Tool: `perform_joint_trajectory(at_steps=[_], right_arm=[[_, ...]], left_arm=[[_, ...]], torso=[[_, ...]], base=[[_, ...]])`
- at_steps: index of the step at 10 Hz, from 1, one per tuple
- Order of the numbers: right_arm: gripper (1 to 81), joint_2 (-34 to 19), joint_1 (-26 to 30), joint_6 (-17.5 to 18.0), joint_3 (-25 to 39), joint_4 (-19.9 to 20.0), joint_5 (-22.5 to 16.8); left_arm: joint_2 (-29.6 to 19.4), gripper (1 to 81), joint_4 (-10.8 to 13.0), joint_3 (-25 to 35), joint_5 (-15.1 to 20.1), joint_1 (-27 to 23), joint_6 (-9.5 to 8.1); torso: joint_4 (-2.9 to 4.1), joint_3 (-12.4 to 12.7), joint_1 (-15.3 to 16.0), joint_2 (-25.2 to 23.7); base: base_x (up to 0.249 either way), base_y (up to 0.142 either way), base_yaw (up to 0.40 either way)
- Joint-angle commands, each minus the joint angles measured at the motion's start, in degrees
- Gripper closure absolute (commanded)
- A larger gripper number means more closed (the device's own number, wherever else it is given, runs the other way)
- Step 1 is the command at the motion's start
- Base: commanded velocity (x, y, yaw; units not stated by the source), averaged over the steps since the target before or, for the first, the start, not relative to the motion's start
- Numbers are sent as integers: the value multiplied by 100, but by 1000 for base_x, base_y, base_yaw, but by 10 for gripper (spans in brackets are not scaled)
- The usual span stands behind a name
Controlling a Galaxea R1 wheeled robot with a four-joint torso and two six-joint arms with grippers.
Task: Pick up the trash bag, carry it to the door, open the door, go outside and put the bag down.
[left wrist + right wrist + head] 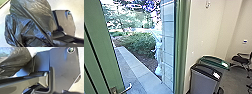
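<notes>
A black trash bag [30, 23], bulging and creased, hangs close to the robot's base in the left wrist view. Part of the same kind of dark plastic, the bag [16, 60], shows in the right wrist view beside the base. Which gripper bears the bag cannot be told. The green door [99, 50] stands open in the head view, with a metal handle [127, 89] low on it. Through the doorway, a paved path [137, 71] runs outside.
Bushes [137, 42] and a low kerb line the path. A light block wall [168, 45] and green door frame [182, 47] stand right of the opening. Inside are a grey bin [205, 81], a green-topped bin [214, 61] and a black chair [242, 59]. A pale figure, perhaps a person, is outside.
</notes>
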Motion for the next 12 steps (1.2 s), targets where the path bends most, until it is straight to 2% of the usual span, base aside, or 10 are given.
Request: perform_joint_trajectory(at_steps=[1, 5, 8, 12], right_arm=[[10, 40, 213, -77, 31, -86, -376], [10, 31, 213, -68, 40, -77, -376], [10, 31, 222, -68, 22, -86, -376], [10, 40, 240, -77, 40, -86, -376]], left_arm=[[12, 811, 23, 16, 322, -368, 34], [20, 811, 23, 16, 313, -333, 34], [20, 811, 32, 16, -56, -236, 26], [3, 811, 32, 16, -56, -227, 26]], torso=[[0, 0, 0, 0], [0, 0, 9, 4], [0, 0, 2, 2], [0, 0, 2, 2]], base=[[109, 0, 0], [40, 0, 0], [0, 0, 0], [0, 0, 0]])
